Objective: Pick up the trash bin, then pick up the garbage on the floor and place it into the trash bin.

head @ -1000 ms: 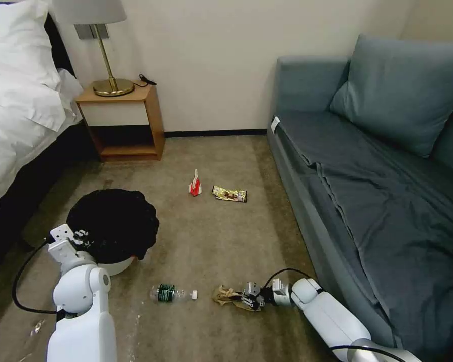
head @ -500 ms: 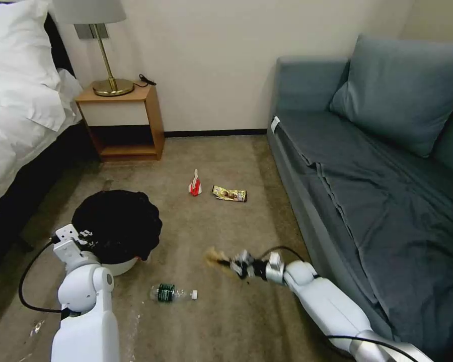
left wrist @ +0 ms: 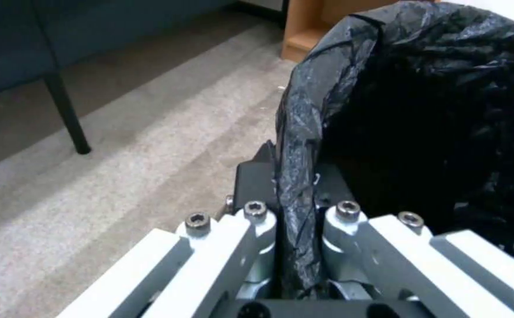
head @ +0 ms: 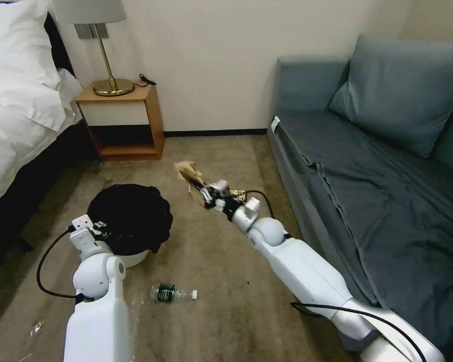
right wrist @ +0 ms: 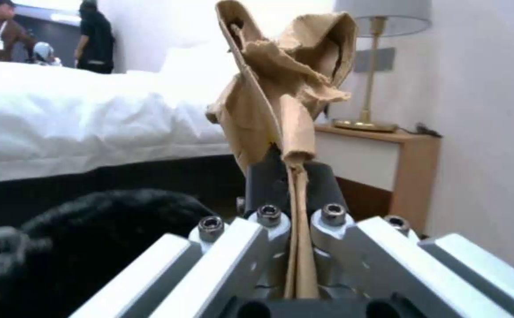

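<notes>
Trash bin clamped by left gripper, paper bag pinched in right gripper

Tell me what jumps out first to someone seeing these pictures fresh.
The right gripper holds a crumpled brown paper bag raised above the carpet, just right of the trash bin. The left gripper pinches the bin's black-lined rim. A clear bottle lies on the floor in front of the bin.

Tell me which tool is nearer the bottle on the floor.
Left. The left tool grips the trash bin rim just up-left of the bottle. The right tool, holding the brown paper bag, is raised farther off toward the wall.
</notes>
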Available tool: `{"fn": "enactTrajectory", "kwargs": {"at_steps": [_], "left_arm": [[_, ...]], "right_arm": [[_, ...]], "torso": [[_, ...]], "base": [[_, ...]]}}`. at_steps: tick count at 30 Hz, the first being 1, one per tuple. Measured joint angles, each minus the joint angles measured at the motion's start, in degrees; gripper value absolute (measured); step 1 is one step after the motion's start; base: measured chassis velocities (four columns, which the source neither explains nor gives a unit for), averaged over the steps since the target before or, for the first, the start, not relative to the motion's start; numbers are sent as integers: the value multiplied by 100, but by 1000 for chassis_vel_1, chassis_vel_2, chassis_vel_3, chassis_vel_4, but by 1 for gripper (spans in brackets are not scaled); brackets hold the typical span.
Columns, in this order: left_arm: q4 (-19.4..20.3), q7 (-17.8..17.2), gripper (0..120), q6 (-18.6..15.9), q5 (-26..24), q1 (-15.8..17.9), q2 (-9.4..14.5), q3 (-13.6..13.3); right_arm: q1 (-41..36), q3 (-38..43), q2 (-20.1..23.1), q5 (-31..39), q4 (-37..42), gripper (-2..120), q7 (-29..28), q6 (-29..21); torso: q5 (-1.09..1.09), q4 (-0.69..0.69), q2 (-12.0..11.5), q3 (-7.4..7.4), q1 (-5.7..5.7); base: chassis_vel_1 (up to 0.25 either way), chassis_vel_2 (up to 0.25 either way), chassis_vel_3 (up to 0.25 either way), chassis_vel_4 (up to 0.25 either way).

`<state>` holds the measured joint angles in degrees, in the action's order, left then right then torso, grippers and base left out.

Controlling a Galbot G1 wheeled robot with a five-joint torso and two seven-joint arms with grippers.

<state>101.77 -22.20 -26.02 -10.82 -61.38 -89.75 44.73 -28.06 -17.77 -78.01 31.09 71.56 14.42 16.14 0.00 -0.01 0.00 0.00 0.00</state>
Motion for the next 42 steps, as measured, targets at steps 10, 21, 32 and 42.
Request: {"fn": "enactTrajectory", "kwargs": {"at_steps": [10, 21, 32, 42], "left_arm": [[73, -23, 4, -17, 79, -19, -54, -62], [143, -27, 4, -18, 114, -79, -124, -57], [115, -31, 4, 3, 258, -65, -217, -179], [96, -36, 4, 34, 465, -44, -239, -309]], "right_arm": [[727, -723, -881, -99, -947, 0, -276, 23], [971, -777, -1446, -456, -2389, 0, 73, 388], [785, -684, -1428, -712, -2670, 0, 110, 409], [783, -765, -1418, -758, -2512, 0, 143, 290]], "torso": [[-1, 1, 0, 0, 0], [-1, -1, 0, 0, 0], [0, 0, 0, 0, 0], [0, 0, 0, 0, 0]], "base": [[0, 0, 0, 0], [0, 0, 0, 0], [0, 0, 0, 0], [0, 0, 0, 0]]}}
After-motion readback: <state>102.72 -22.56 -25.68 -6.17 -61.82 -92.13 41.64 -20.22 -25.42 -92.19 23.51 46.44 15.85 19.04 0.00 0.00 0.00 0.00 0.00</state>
